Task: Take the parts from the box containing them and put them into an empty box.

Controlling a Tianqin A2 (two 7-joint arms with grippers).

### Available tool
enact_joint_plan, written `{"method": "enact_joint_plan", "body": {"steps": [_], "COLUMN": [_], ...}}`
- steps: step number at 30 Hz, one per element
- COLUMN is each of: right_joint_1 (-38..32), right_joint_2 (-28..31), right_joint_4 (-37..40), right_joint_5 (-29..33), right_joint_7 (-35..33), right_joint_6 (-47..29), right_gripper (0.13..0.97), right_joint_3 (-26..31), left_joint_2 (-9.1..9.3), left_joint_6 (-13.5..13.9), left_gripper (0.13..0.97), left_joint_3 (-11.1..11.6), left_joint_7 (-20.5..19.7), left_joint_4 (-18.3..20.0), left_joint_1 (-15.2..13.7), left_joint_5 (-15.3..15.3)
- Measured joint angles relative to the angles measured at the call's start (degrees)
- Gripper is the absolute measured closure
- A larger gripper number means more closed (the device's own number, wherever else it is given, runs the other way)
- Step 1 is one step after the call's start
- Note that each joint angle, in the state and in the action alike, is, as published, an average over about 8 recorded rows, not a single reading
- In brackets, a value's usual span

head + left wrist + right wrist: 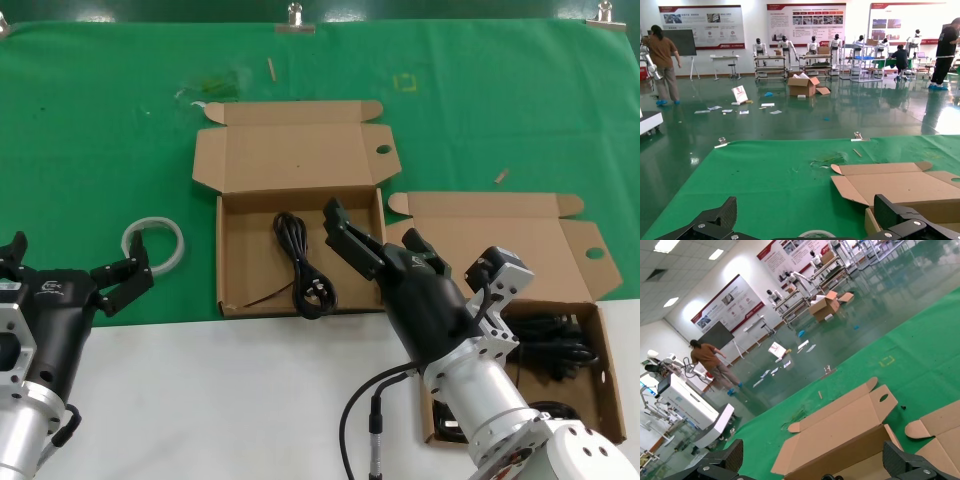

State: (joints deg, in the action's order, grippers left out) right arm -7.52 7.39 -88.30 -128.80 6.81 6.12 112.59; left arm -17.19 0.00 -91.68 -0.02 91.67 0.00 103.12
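Right gripper (372,237) spread, holding nothing, above far box (300,262); one cord (301,266) delivered inside, remaining cords (556,338) in near box (596,322) beside it.
Left gripper (810,220) open, idle left of far box.
Right wrist: far box lid (840,429) ahead.

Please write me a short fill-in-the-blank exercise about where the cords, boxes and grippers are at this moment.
1. The box on the green cloth holds ____ power cord.
2. The right gripper hovers open over the ____ box.
3. The tape ring lies beside the ____ gripper.
4. The remaining cords sit in the box nearest the robot's ____ arm.

Missing words: one; left; left; right
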Motion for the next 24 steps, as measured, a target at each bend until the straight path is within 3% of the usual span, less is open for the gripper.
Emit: {"method": "enact_joint_plan", "body": {"steps": [24], "right_joint_1": [0.0], "right_joint_2": [0.0], "right_joint_4": [0.0], "right_joint_5": [0.0], "right_joint_7": [0.0], "right_joint_6": [0.0], "right_gripper": [0.129], "right_joint_3": [0.0], "left_joint_2": [0.00], "left_joint_6": [0.0], "left_gripper": [0.132], "left_joint_3": [0.0], "left_joint_7": [0.0], "left_joint_4": [0.0], "left_joint_1": [0.0], "left_joint_5": [0.0]}}
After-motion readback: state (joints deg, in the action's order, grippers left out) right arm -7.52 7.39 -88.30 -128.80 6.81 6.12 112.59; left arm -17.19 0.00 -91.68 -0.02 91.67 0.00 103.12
